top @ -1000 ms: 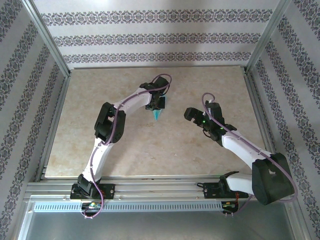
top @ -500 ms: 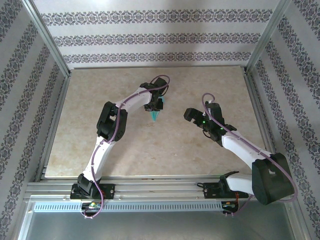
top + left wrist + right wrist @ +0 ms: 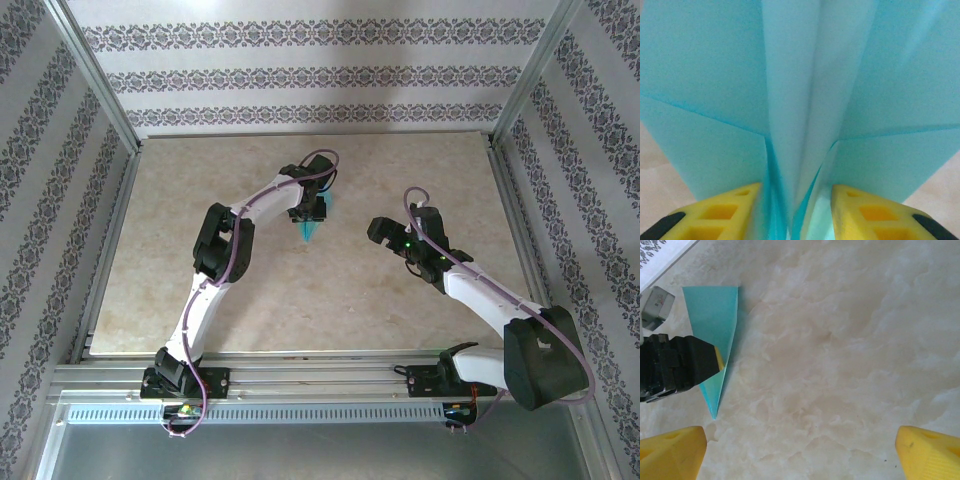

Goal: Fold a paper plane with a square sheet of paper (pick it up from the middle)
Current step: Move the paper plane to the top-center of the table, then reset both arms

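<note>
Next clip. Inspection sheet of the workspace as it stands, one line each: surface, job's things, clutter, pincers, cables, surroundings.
Surface: beige marbled tabletop, no marks seen.
Job's things: paper plane, turquoise, folded, sharp tip toward the near edge, at the left pincer.
Clutter: nothing seen.
Pincers: left pincer jaws parted, the plane's folds between its fingers; right pincer wide open, empty, over bare table.
Cables: purple cable along each arm, no snag seen.
Surroundings: patterned wall panels, metal frame.
</note>
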